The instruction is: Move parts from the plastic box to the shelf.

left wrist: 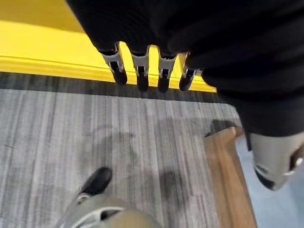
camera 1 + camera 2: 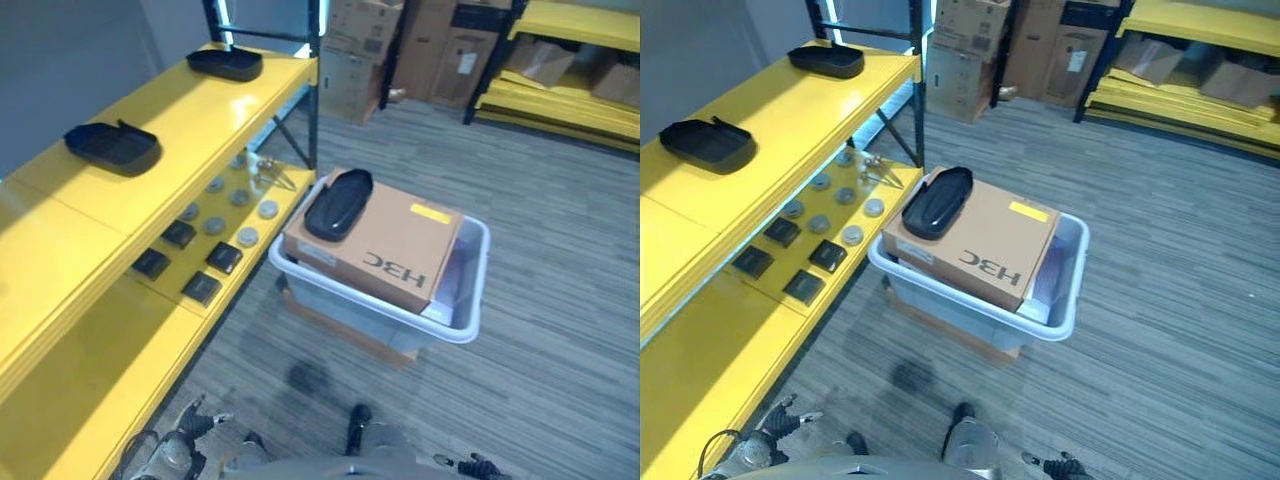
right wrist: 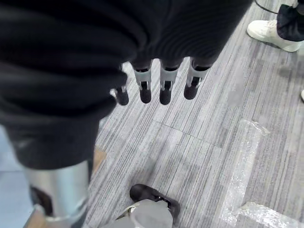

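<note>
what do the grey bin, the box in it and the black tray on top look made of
Bin: pale grey plastic by its look, smooth moulded walls with a rolled rim. Box: brown cardboard, matt, with a printed label. Tray: probably thin black moulded plastic, slightly glossy with a raised rim.

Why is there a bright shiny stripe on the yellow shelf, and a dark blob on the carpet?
In the left eye view, light glares off the top of the yellow shelf in a pale band beside the black tray; the dark blob on the carpet is a soft shadow, also seen in the left wrist view below the left hand.
</note>
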